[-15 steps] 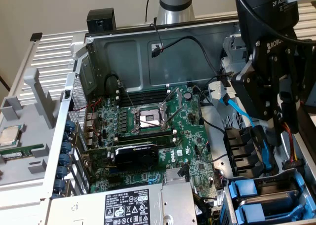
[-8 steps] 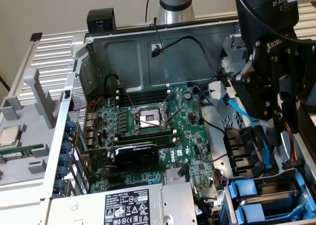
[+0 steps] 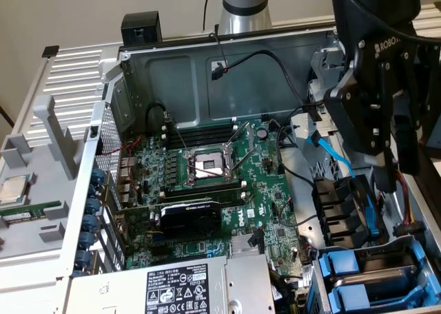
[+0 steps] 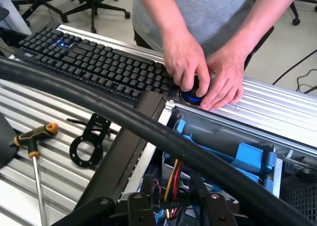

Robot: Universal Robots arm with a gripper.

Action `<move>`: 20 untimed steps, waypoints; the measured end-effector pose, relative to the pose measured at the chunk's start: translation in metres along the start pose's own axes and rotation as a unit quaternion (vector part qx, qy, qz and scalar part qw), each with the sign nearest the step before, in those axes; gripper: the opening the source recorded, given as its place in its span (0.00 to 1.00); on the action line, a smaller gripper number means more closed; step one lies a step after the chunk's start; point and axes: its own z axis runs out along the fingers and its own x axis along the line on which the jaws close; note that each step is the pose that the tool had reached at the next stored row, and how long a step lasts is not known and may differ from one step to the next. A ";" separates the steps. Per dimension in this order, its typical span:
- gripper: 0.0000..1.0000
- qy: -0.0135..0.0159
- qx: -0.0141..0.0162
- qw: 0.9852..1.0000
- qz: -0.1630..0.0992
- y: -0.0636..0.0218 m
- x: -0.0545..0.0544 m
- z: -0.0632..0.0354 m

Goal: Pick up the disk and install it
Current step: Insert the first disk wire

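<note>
The gripper (image 3: pixel 391 164) hangs over the open case (image 3: pixel 207 66), on the exterior view's right, above the fans (image 3: pixel 344 214) and a blue cable (image 3: pixel 329 151). Clenched, released or carrying something? I can't tell from here. Below it, in the case's near corner, is the drive cage (image 3: pixel 420 248) with blue carriers (image 3: pixel 344 267) slotted in. From the wrist view, a grey slab sits between blue ends in that cage. That looks like the disk (image 4: pixel 218 139), lying flat inside, though I can't be sure of it.

The motherboard (image 3: pixel 269 190) lies exposed in the middle, its socket (image 3: pixel 207 164) open. A chip (image 3: pixel 14 189) rests out on the frame at the exterior view's left.

At the bench, a person's two hands (image 4: pixel 185 62) are cupped round a blue-lit knob (image 4: pixel 192 96) just beside the keyboard (image 4: pixel 94 62). A thick black hose (image 4: pixel 148 129) crosses the wrist view. A screwdriver (image 4: pixel 33 136) and a black bracket (image 4: pixel 89 145) lie on the ribbed rails (image 4: pixel 59 161).
</note>
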 end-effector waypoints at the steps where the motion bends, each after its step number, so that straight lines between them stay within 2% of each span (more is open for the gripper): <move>1: 0.43 0.000 0.000 1.000 0.000 0.0017 0.000 -0.0029; 6: 0.43 0.001 -0.001 1.000 0.000 0.0086 -0.002 -0.0144; 9: 0.43 0.001 -0.001 1.000 0.001 0.0112 -0.004 -0.0180; 16: 0.43 0.006 -0.003 1.000 0.003 0.0186 -0.015 -0.0244; 20: 0.43 0.007 -0.003 1.000 0.003 0.0271 -0.019 -0.0301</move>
